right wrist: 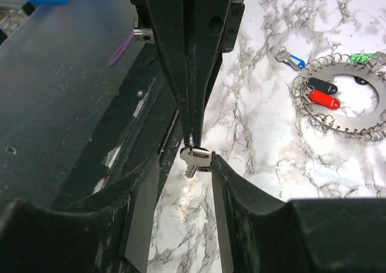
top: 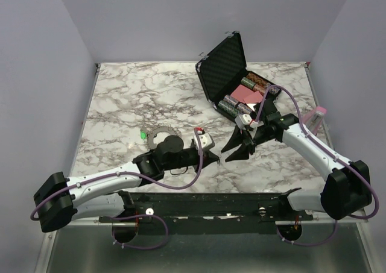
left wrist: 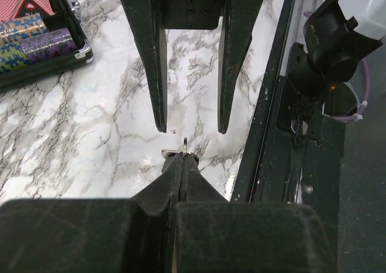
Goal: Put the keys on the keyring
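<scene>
- Silver key [right wrist: 194, 158] was pinched by the small ring through its head in the tips of the left gripper [left wrist: 181, 158], whose fingers [left wrist: 172, 179] were pressed together on it with no gap showing.
- In the right wrist view the key hung with its head uppermost at the pinch. Its blade pointed down and slightly left, and its long axis ran roughly in line with the left fingers.
- The right gripper [left wrist: 192, 128] met the left tip to tip. Its fingers [right wrist: 232, 185] were spread, one on each side of the key. The key's head lay very close to the inner face of one finger, but I could not tell whether it touched.
- Both grippers and the key were over the table [top: 120, 98], near the middle of its near edge.
- The keyring [right wrist: 347, 130] lay coiled in a rough circle on the table, left of its middle and well apart from the grippers.
- A red-headed key [right wrist: 324, 99] and a black-headed key [right wrist: 322, 86] lay side by side on the coil's edge. A blue-headed key [right wrist: 292, 60] lay just outside it and a green tag [right wrist: 362, 57] at its rim. I could not tell whether any of them was threaded on.
- A black case [top: 224, 68] stood open toward the far right corner, its lid raised. It held rows of striped chips [top: 232, 107] and red-backed cards [top: 247, 94].
</scene>
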